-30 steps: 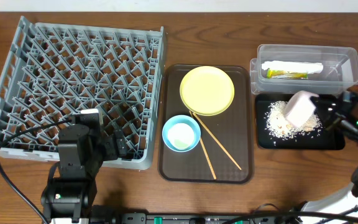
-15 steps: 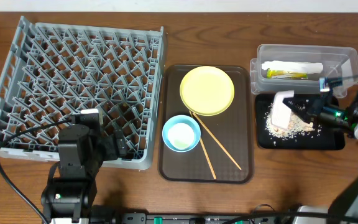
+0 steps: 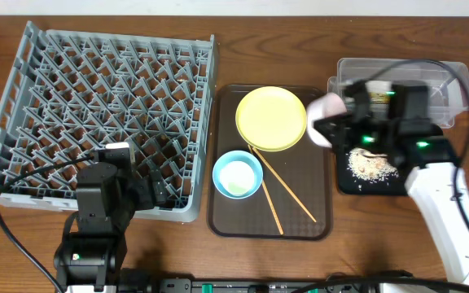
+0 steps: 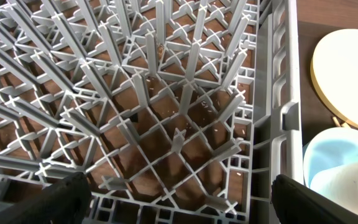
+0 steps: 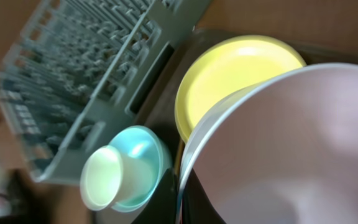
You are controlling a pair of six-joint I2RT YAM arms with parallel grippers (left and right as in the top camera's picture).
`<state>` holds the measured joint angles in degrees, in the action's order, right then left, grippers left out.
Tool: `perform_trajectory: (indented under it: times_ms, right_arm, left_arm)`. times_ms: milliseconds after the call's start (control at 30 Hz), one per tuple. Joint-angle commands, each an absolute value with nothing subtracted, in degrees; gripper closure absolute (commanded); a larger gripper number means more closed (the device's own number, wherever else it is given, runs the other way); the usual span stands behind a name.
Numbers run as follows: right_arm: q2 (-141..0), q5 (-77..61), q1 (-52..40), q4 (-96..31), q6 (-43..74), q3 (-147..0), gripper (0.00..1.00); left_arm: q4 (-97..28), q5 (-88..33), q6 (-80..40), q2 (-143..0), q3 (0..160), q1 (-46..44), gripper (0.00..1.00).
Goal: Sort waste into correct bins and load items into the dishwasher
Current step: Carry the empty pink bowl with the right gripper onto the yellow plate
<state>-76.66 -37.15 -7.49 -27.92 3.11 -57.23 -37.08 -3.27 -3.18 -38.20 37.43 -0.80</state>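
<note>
White cup (image 5: 104,177) inside light blue bowl (image 5: 146,157)

Grey plastic dish rack (image 3: 104,81), wood-grain table (image 3: 283,41), smooth yellow plate (image 3: 271,118), clear plastic tub (image 3: 456,75)

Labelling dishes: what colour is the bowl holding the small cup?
Light blue; the bowl shows best in the overhead view.

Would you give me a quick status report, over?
Left gripper open over rack. Right gripper shut on white bowl, near yellow plate. Rack empty.
</note>
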Motion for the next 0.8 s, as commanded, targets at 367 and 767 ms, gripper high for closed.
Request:
perform_trajectory:
  times_ms: [367,767]
  right_arm:
    - [-91.29,-8.34,-30.98,-11.79,0.19,-57.76,0.99]
    - [-101.93,-8.4,-33.45,-4.8,-0.08,-57.76,0.98]
  left_arm:
    - [-37.1,-3.44,-3.7,-38.11,38.7,-0.49,0.04]
    - [-37.12,-3.44,-3.7,-38.11,38.7,-0.49,0.04]
